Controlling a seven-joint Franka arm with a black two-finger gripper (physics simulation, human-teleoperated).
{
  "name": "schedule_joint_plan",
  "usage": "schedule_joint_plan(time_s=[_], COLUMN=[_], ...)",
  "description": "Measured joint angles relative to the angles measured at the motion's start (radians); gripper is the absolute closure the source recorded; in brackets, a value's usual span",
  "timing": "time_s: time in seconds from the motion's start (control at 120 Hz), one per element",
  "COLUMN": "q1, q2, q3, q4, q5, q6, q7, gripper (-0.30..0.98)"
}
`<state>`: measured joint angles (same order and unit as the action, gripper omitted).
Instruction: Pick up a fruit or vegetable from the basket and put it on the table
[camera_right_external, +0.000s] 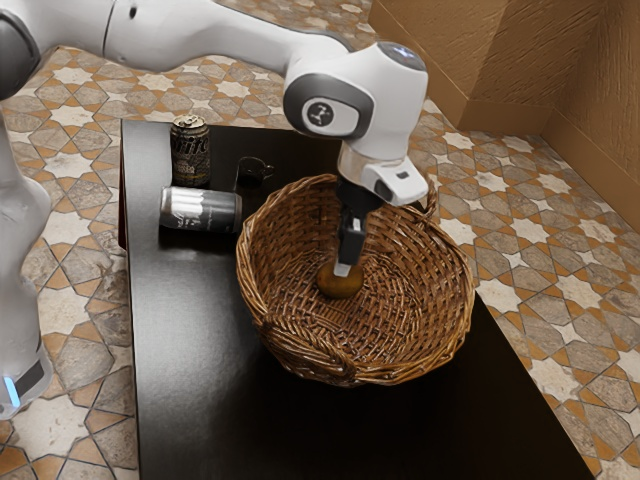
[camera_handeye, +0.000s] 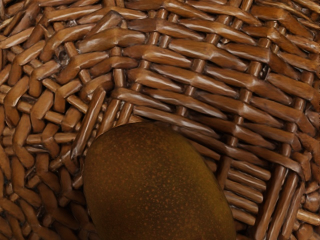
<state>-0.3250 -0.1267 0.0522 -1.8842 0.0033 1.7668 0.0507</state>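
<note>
In the exterior view my gripper (camera_right_external: 343, 268) reaches down inside the wicker basket (camera_right_external: 420, 320), its lower end at the top of a rounded brown fruit (camera_right_external: 342, 285). Whether it holds the fruit cannot be made out. The fruit is low in the basket. Close under my hand in the wrist view lies the same oval fruit (camera_handeye: 157, 185), brownish with a greenish-yellow side and fine pale speckles, against the woven wicker (camera_handeye: 195, 75). The basket stands on the black table (camera_right_external: 200, 360).
Toward the exterior view's left, a silver-and-black can (camera_right_external: 201, 210) lies on its side beside the basket. Behind it are an upright dark can (camera_right_external: 190, 152) and a small dark glass cup (camera_right_external: 254, 172). The basket's high rim surrounds the lower part of my hand.
</note>
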Motion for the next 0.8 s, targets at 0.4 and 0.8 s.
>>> schedule_joint_plan(time_s=[0.4, 0.8], q1=[-0.023, -0.023], q2=[0.012, 0.04], q3=[-0.003, -0.001], q4=[-0.016, -0.059], q5=[-0.023, -0.016], q6=[0.024, 0.059], q7=[-0.13, -0.194], gripper=[0.0, 0.0])
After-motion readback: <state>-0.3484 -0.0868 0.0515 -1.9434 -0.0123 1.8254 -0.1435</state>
